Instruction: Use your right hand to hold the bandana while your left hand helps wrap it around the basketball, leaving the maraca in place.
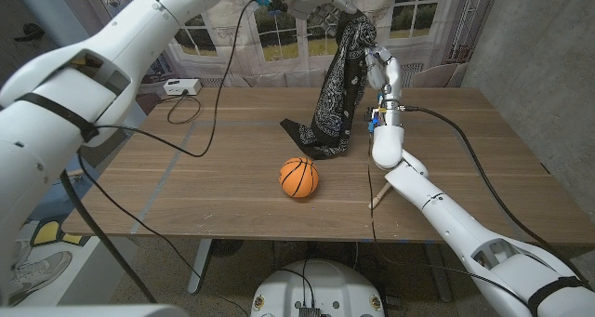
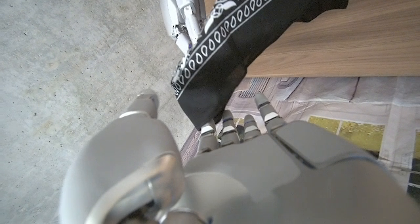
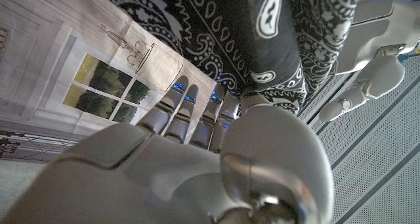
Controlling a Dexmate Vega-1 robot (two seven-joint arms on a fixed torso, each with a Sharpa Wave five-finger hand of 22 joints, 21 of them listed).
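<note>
Hanging vertical, bandana (image 1: 339, 89) tail tableward

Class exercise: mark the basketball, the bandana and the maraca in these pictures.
basketball (image 1: 299, 178), head view, centre of the orange ball.
bandana (image 1: 338, 103), head view, middle of the hanging black cloth.
maraca (image 1: 378, 199), head view, its wooden handle.

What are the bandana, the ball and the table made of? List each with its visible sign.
Bandana: soft woven cloth, likely cotton; it hangs in limp folds, black with white paisley print.
Basketball: probably rubber, matte orange with black seams; texture too small to tell.
Table: wood or wood-look laminate; brown grain in long planks, low sheen.
</note>
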